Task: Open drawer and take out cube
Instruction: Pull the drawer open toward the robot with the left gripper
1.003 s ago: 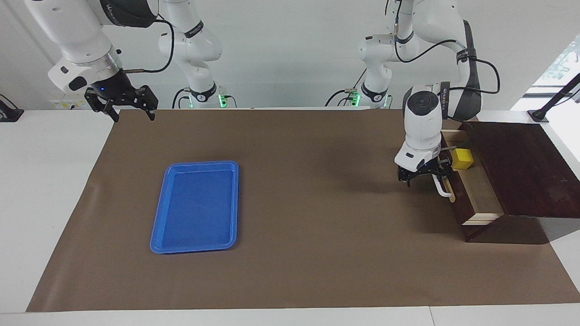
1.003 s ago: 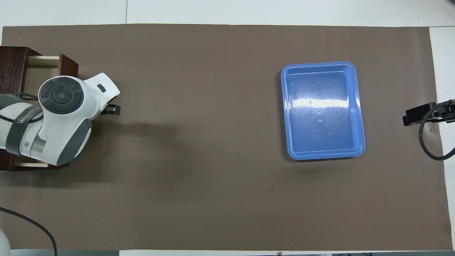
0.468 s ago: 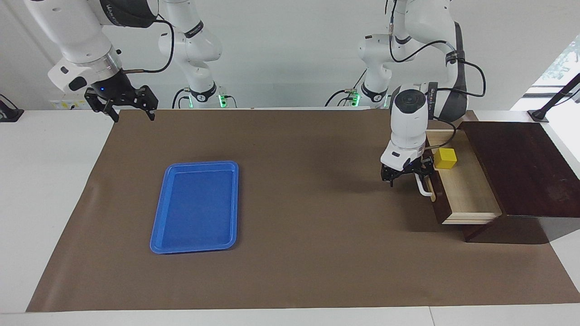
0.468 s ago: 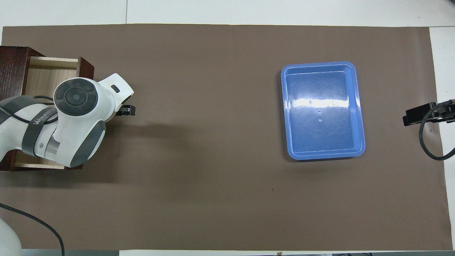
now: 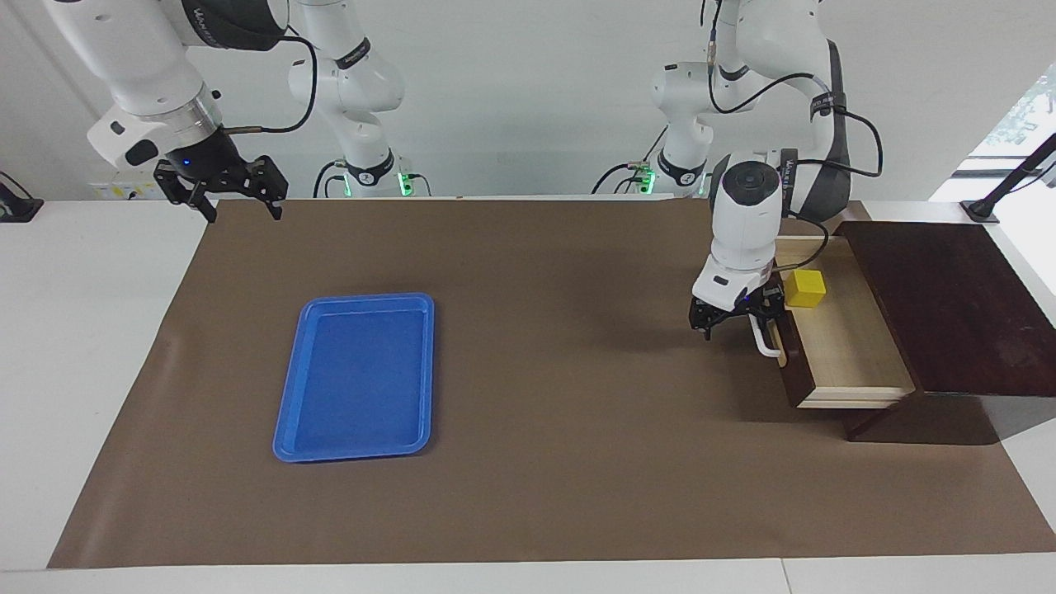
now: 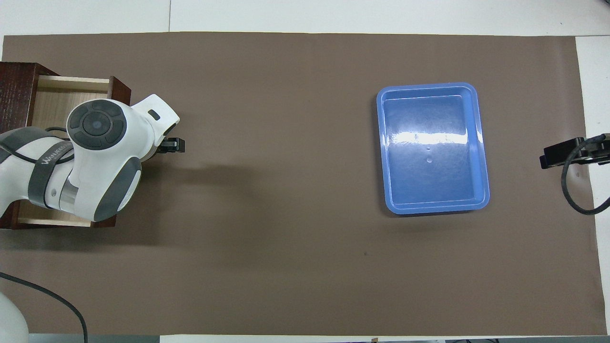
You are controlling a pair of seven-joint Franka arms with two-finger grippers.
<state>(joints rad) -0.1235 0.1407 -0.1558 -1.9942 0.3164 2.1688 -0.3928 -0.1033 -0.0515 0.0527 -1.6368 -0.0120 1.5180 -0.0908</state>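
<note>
The drawer [image 5: 850,346] stands pulled out of the dark wooden box [image 5: 940,305] at the left arm's end of the table, its pale floor showing. A yellow cube [image 5: 804,288] sits inside it at the end nearer to the robots. My left gripper [image 5: 737,318] is down at the drawer front, open, its fingers straddling the upper end of the white bar handle [image 5: 766,342]. In the overhead view the left arm covers the cube and most of the drawer [image 6: 52,102]. My right gripper [image 5: 221,194] waits open above the middle of the mat's edge at the right arm's end.
A flat blue tray [image 5: 356,375] lies on the brown mat toward the right arm's end, seen from above as the tray [image 6: 431,147]. A wide stretch of bare mat [image 5: 561,371] separates it from the drawer.
The drawer has slid farther out of the box toward the tray, with the left gripper at its handle and the cube riding along. Most of that travel came early. The right arm has not moved.
</note>
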